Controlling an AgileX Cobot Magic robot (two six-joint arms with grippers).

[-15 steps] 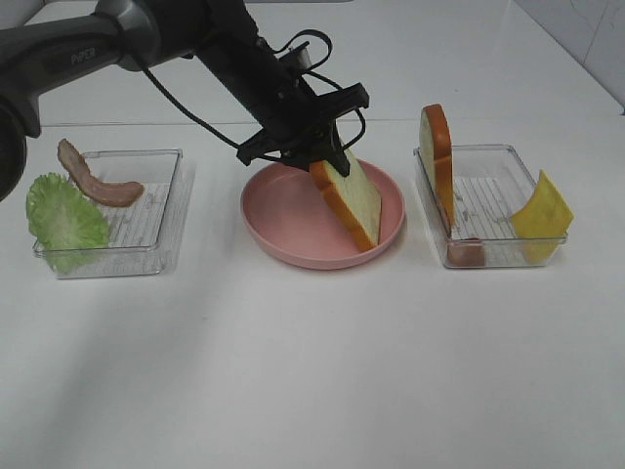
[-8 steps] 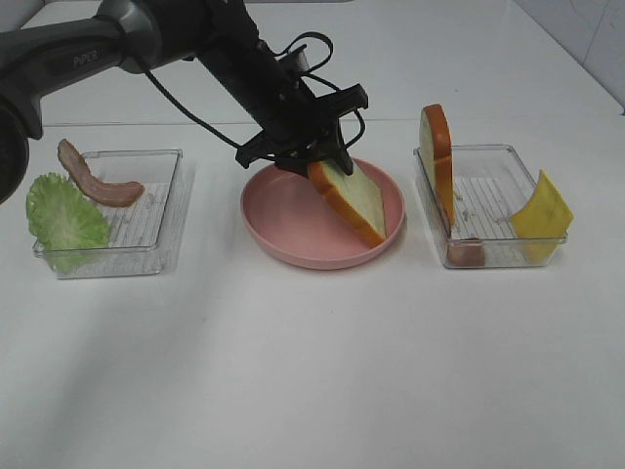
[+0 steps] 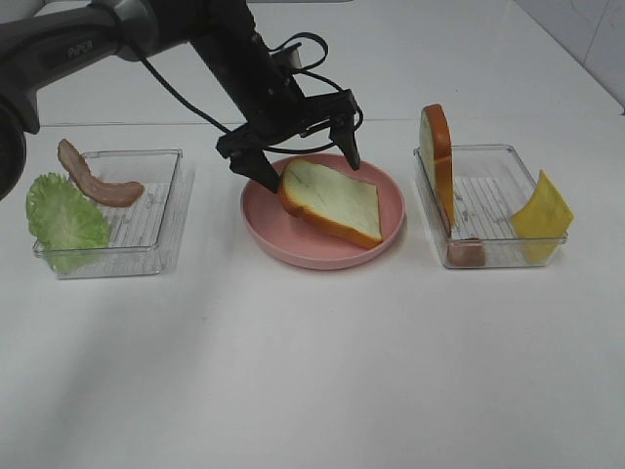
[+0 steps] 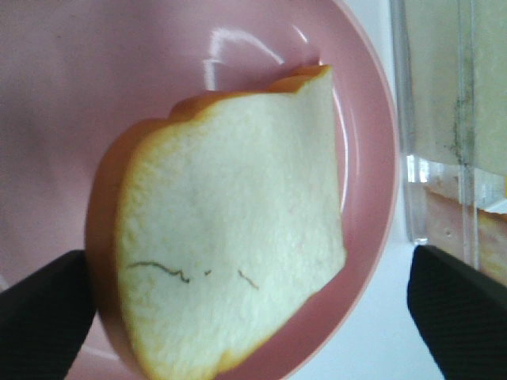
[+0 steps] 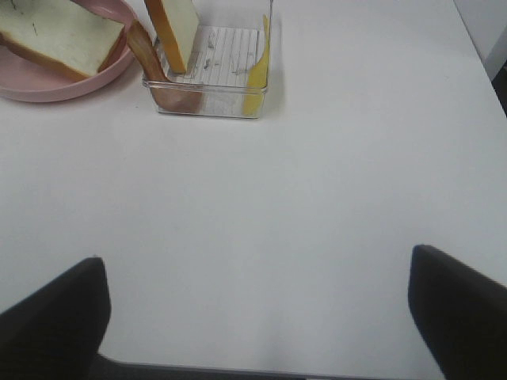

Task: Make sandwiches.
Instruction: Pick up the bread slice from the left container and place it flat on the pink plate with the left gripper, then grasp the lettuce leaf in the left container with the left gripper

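Two black fingers of the left claw (image 3: 305,164) stand wide apart above the pink plate (image 3: 264,230) and pinch nothing. Below them a slice (image 3: 330,200) of white bread with orange-brown crust lies face up in the plate. One finger is just beside its crust; I cannot tell if it touches.

The left wrist view shows what the high view shows less clearly: thin dark lines on the face of the slice. It also shows that the slice covers a big part of the plate.

The right claw (image 5: 253,317) appears only in its own wrist view. Its fingers are also spread, they hold nothing, and they hang over bare table (image 3: 312,371), well apart from the food.

Right of the plate is the right tray (image 3: 488,256) of clear plastic. A second slice (image 3: 437,156) stands upright at its plate side, the yellow cheese (image 3: 542,207) leans at its outer side, and a brown bacon strip (image 3: 467,254) is at its near corner.

Only the high view shows the left tray (image 3: 161,210). Green lettuce (image 3: 63,220) hangs over its outer edge and another bacon piece (image 3: 98,181) lies across it.

The table is white and smooth, with a seam line behind the trays. Pale tiles show at the far right corner.
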